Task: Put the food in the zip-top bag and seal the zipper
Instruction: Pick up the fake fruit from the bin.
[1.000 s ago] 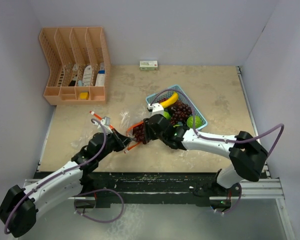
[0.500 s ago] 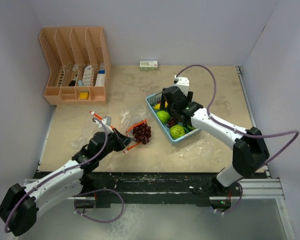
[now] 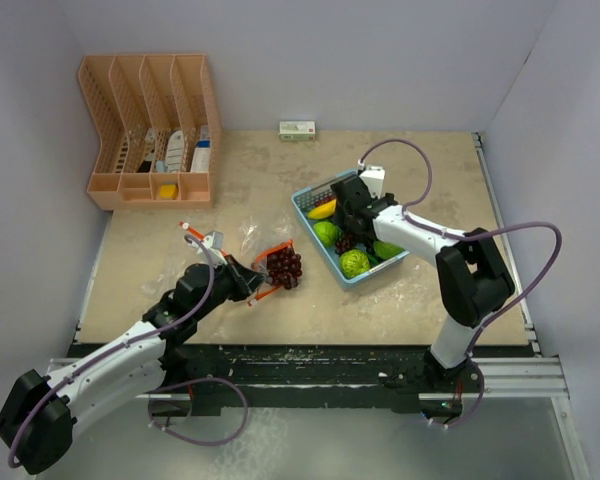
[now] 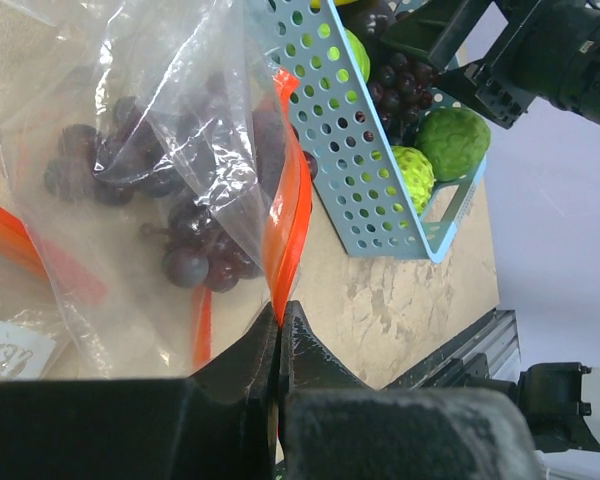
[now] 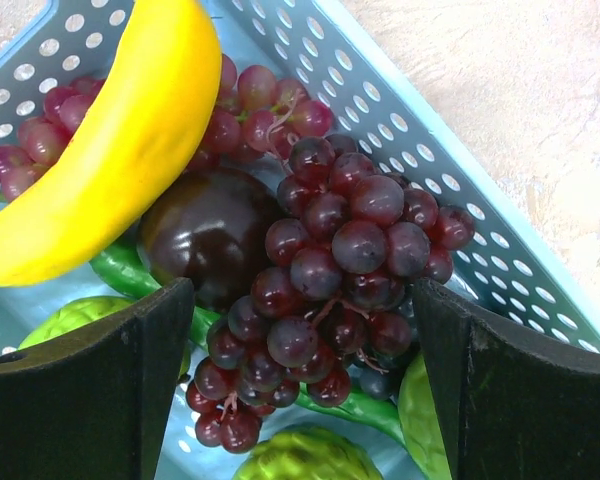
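Peach slotted desk organizer (image 3: 150,125) in far left corner of table (image 3: 430,180), tall dividers at back, low tray in front. Small white tubes (image 3: 175,150) standing in slots, one yellow piece (image 3: 167,190) in front tray. Small green-and-white box (image 3: 297,129) lying at far edge, near middle, by back wall (image 3: 380,60). Light-blue perforated plastic basket (image 3: 305,212) right of centre, set diagonally, well apart from organizer and box. Table top beige, mottled, pale worn patches toward right edge.

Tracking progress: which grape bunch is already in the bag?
The bunch left of the basket, inside the clear bag; the other bunches lie in the basket.
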